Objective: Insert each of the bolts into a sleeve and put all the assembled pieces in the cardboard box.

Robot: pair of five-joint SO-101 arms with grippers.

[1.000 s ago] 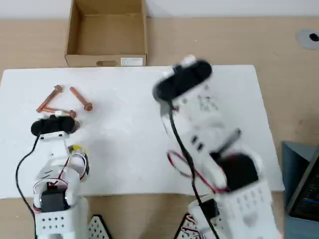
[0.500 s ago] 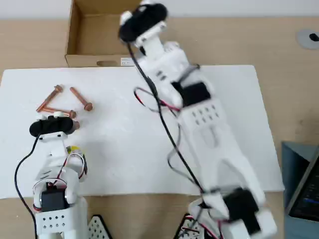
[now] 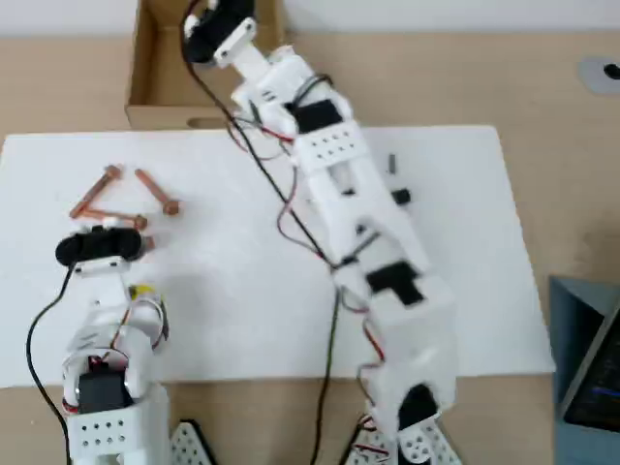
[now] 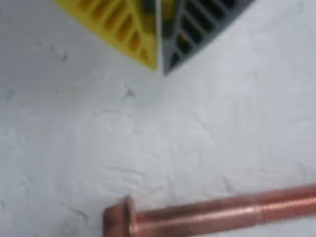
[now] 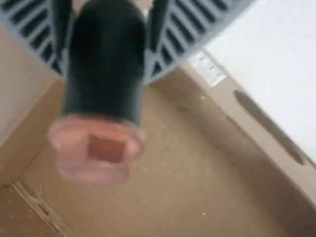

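- Right jaws hang over the cardboard box (image 3: pixel 160 73) in the high view; loose bolts (image 3: pixel 116 199) lie on the mat (image 3: pixel 223 281) near the left arm.
- Left wrist view: left jaws pinched together, empty, above one bolt (image 4: pixel 212 215).
- Right wrist view: jaws clench the bolted sleeve (image 5: pixel 106 64) above bare box floor; dropped from this height, the bolt could slip out.

desk (image 3: pixel 567 184): light wood, bare along the top and right of the frame
white sheet (image 3: pixel 223 291): covers the middle of the desk
grey disc (image 3: pixel 599 75): upper right corner
dark blue-grey object (image 3: pixel 586 373): lower right edge, cut off
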